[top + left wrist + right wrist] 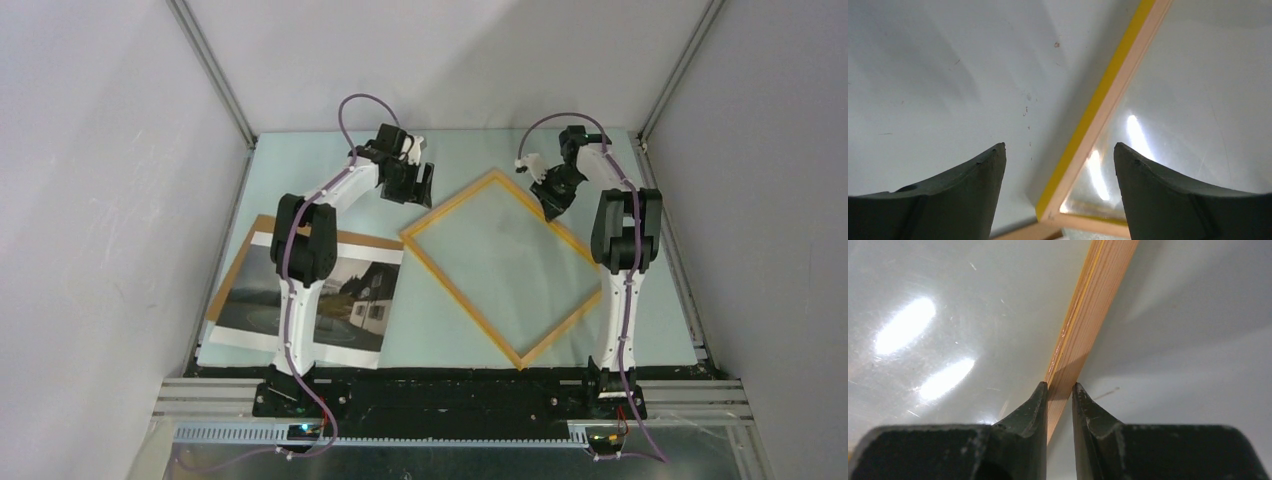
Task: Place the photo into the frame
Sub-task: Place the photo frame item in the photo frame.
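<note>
Top external shows the frame point(465, 305) lying diamond-wise right of the tabletop point(300, 170) centre, the right gripper point(553, 208) pinching its far-right rail, the left gripper point(410, 188) wide open over its far-left rail, the photo point(250, 300) flat by the near-left corner, nearer the left arm point(300, 250).

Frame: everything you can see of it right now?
The frame is a large rectangle of thin yellow-orange wooden-looking rails around a clear pane showing lamp glare. Empty, it lies turned like a diamond on the pale green table. The right gripper is shut on its far-right rail. The left gripper is open, fingers either side of the far-left rail near the left corner, not visibly touching. The photo lies apart to its left.
</note>
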Controlling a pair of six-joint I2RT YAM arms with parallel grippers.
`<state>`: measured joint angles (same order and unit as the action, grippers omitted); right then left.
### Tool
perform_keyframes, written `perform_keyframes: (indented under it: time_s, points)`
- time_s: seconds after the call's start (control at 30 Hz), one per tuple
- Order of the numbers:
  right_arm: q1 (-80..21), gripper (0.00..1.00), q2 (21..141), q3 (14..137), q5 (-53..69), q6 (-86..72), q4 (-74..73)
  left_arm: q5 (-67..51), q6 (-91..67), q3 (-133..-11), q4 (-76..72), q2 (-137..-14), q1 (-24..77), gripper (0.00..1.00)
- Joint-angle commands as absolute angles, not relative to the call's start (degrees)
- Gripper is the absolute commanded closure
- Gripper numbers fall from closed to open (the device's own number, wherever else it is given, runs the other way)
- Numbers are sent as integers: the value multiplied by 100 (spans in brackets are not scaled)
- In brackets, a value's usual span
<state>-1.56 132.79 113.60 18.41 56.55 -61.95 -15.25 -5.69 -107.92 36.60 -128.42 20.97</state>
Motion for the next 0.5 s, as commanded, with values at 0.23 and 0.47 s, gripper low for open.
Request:
perform_keyframes:
  time_s: [0.23,0.47]
  points:
    - [-583,100,13396,11370,2108,6156,-5836,-2127,-461,-11138,3659,-13078,2190,18]
    - [-640,100,13492,11486,2061,6047,-5766,-2576,-335,-11107,3661,-13239,2243,18]
